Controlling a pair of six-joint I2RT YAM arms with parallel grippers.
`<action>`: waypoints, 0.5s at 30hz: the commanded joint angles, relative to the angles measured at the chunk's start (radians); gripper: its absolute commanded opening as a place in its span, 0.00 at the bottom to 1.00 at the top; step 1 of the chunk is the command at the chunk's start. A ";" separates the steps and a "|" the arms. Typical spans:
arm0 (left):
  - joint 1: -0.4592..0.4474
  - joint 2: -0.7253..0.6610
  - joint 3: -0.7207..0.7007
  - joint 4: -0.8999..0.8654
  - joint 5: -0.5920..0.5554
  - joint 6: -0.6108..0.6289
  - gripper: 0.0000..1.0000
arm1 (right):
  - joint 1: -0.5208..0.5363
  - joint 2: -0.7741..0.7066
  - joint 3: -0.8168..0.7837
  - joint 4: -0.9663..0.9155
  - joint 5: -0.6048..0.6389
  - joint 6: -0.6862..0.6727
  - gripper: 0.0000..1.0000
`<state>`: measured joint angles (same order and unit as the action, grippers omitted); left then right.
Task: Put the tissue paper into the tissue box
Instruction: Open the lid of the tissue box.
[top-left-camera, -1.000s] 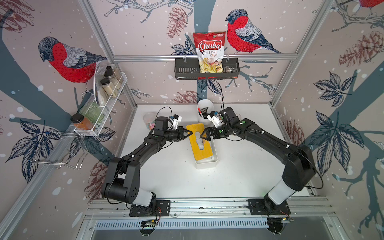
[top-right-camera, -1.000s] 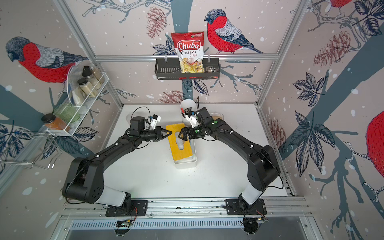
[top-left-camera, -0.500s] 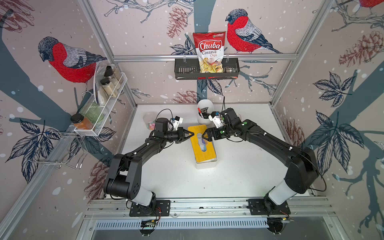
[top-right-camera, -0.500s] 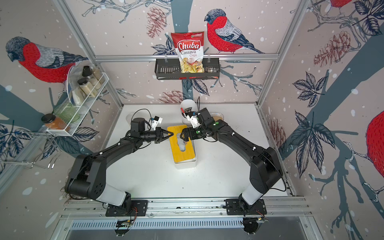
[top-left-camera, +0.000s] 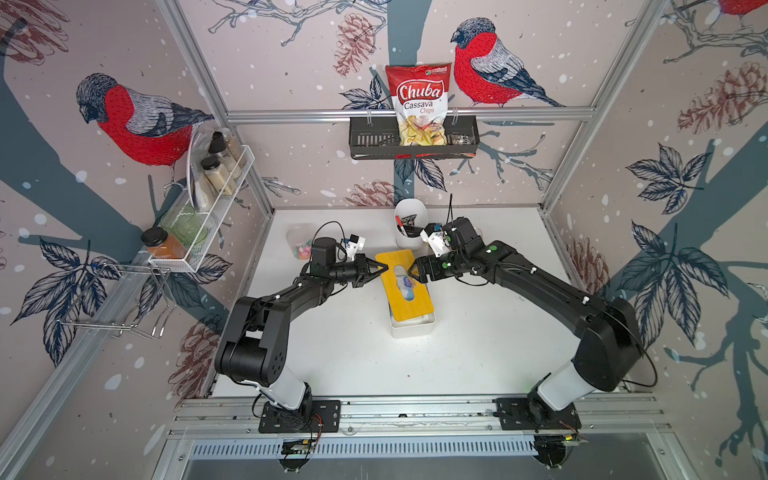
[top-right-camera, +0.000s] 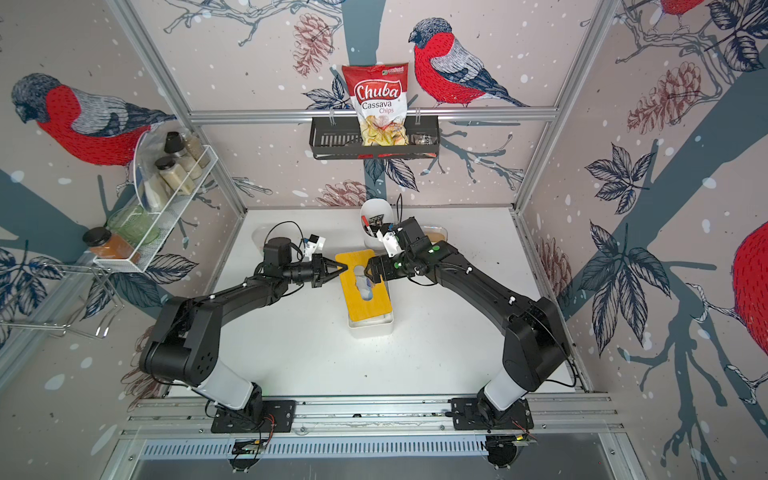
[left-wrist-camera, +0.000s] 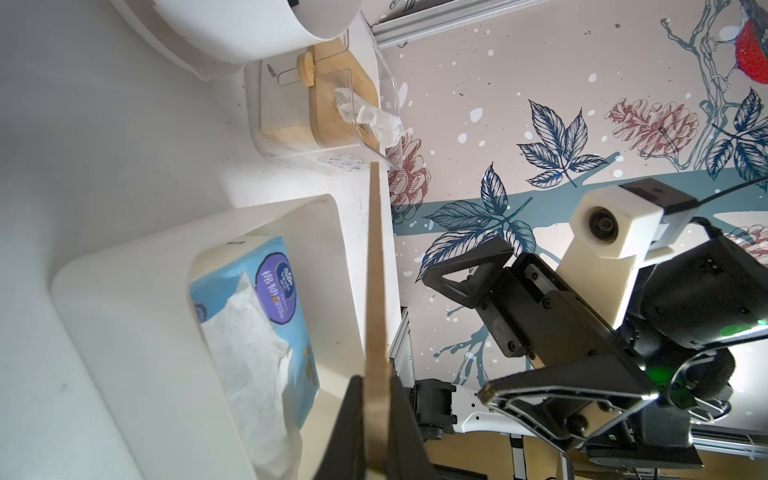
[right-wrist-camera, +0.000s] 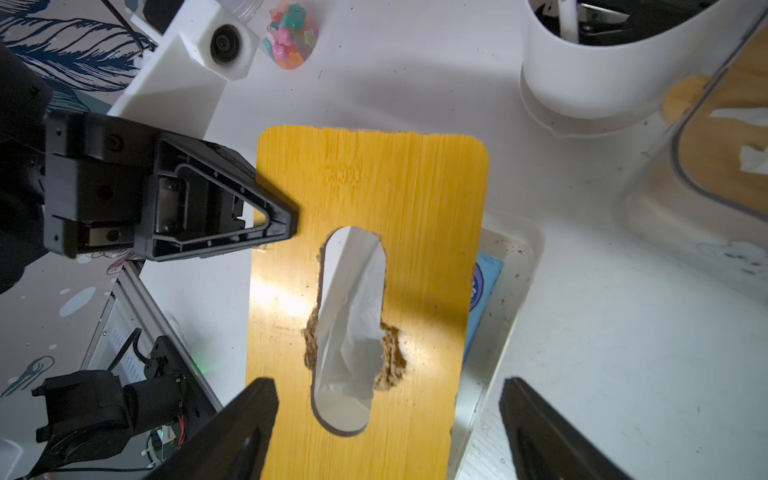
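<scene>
The left gripper is clamped on the edge of the bamboo lid, at the lid's 10 o'clock in both top views. It holds the lid's far end off the rim of the white box at mid-table. The left wrist view shows the lid edge-on between the closed fingers, with an open gap between it and the box.

The tissue paper lies inside the box. It is a blue pack with a loose white sheet spilling from its top. The sheet also shows through the lid's oval slot in the right wrist view.

The right gripper hovers at the lid's 1 o'clock with its jaws wide apart and nothing between them. In its own wrist view one finger overlaps the lid's left edge and the other stands clear of the lid, past its right edge. Whether the first touches the wood cannot be told.

A white cup stands at the box's 12 o'clock, a candy jar at 10 o'clock and a clear tub at 1 o'clock.
</scene>
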<state>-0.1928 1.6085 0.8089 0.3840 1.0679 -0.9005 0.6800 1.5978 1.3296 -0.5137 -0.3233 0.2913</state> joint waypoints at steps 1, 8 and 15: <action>0.001 0.015 0.024 -0.063 0.002 0.082 0.00 | 0.003 0.008 0.004 -0.009 0.025 -0.004 0.90; 0.001 0.048 0.000 0.094 0.073 -0.037 0.00 | 0.011 0.020 0.006 -0.023 0.044 -0.006 0.90; -0.008 0.068 0.032 0.009 0.076 0.015 0.00 | 0.009 0.027 0.010 -0.039 0.077 -0.008 0.90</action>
<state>-0.1951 1.6730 0.8253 0.3973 1.1160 -0.9146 0.6907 1.6203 1.3304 -0.5343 -0.2813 0.2905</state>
